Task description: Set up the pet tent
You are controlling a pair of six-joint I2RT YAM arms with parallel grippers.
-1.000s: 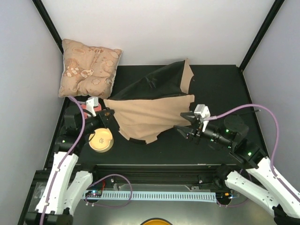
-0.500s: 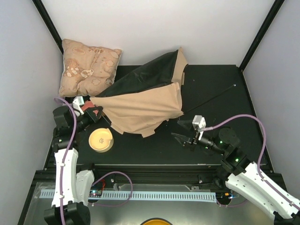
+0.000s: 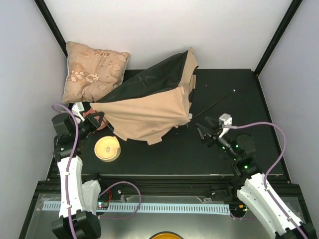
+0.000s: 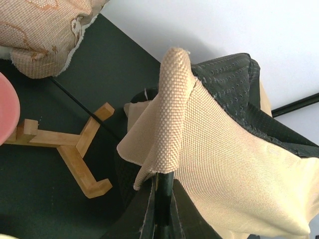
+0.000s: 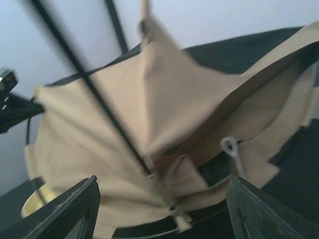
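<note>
- The black table (image 3: 239, 94) fills the floor of a white-walled booth, with black frame posts at the far corners.
- The pet tent (image 3: 149, 112) lies left of the table's centre, half raised. Its tan canvas faces the near side and its black lining shows along the far top, peaking near the back wall. Its near hem hangs loose and uneven above the table.
- A puffy beige patterned cushion (image 3: 94, 69) sits in the far left corner, just beside the tent's far left edge and partly over the table's edge.
- The right gripper (image 3: 203, 130) hovers near the tent's right corner with its jaws spread and nothing between them. From its wrist camera, the tent (image 5: 124, 114) fills the view ahead, though blurred.
- The left gripper (image 3: 99, 119) is at the tent's left corner. In its wrist view the fingers (image 4: 162, 209) are closed on a black pole at the tent's edge, and tan fabric (image 4: 174, 114) is sleeved over the pole's end, beyond them.
- A round cream dish (image 3: 107, 148) sits on the table near the left gripper, just on the near side of the tent's left hem.
- A wooden stand (image 4: 75, 144) lies flat on the table beside the tent's left corner. It shows only in the left wrist view.
- A thin black pole (image 3: 214, 102) runs from the tent's right corner across the bare table toward the far right.
- A small pale loop (image 5: 229, 147) hangs at the tent's opening.
</note>
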